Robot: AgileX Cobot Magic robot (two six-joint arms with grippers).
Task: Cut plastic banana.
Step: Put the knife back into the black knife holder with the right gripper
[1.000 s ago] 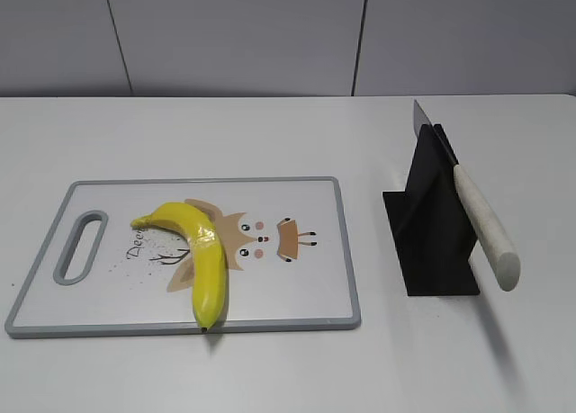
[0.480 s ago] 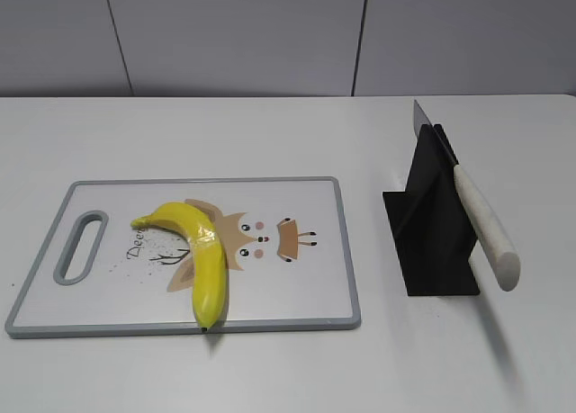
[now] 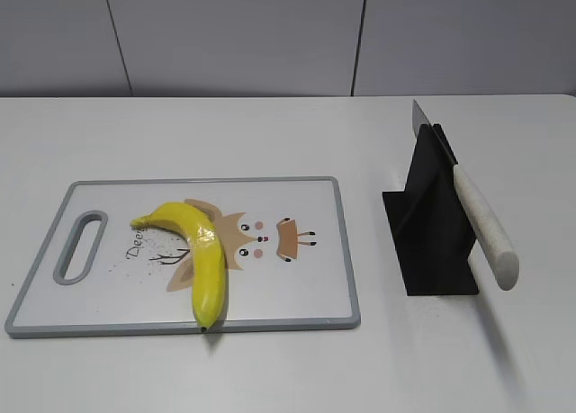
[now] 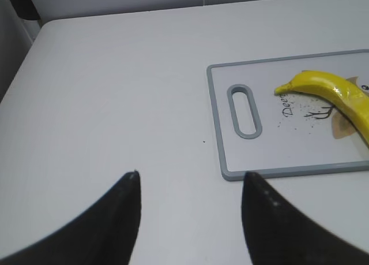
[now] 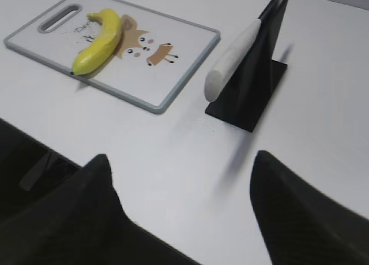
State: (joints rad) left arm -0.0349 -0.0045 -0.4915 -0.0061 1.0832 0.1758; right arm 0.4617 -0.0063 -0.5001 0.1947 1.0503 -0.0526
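The scene is lit evenly and brightly from above, and no harsh glare is seen on the white table (image 3: 270, 368). Soft, short shadows are cast under the plastic banana (image 3: 200, 251) and beside the black knife stand (image 3: 432, 224); a faint elongated shadow is thrown toward the near edge by the knife handle (image 3: 486, 237). A mild sheen is carried by the banana's skin. The exterior view is sharp throughout. In both wrist views the dark jaws are rendered as blurred, underexposed silhouettes at the bottom, while the cutting board (image 4: 230, 161) beyond is kept in reasonable focus.
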